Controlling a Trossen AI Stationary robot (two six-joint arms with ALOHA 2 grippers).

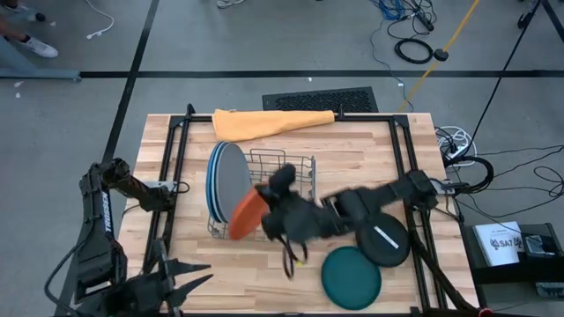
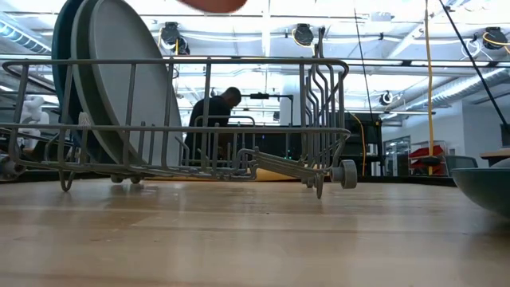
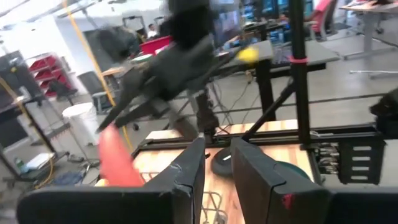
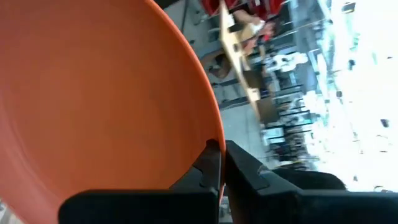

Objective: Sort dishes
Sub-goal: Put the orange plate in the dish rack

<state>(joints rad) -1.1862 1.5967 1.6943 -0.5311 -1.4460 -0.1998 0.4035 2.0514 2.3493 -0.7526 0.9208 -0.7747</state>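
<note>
My right gripper (image 1: 268, 208) is shut on a small orange plate (image 1: 248, 214), which it holds over the near left part of the wire dish rack (image 1: 282, 180). The plate also shows at the top of the low view (image 2: 211, 4). Light blue, blue and grey plates (image 1: 226, 180) stand on edge in the rack's left end. A black plate with a white stripe (image 1: 384, 240) and a teal plate (image 1: 351, 276) lie flat on the table to the right. My left gripper (image 1: 198, 273) is open and empty at the near left. My right gripper pinches the orange plate's rim (image 4: 211, 138) between its two fingers, one finger on each face. The fingers come from the table's right side. The plate is lifted clear of the table, tilted on edge and reaching out past the fingers toward the left.
A folded orange cloth (image 1: 269, 123) lies at the table's far edge behind the rack. A dark frame (image 1: 401, 158) runs around the tabletop. A person (image 2: 213, 119) stands in the room beyond the table.
</note>
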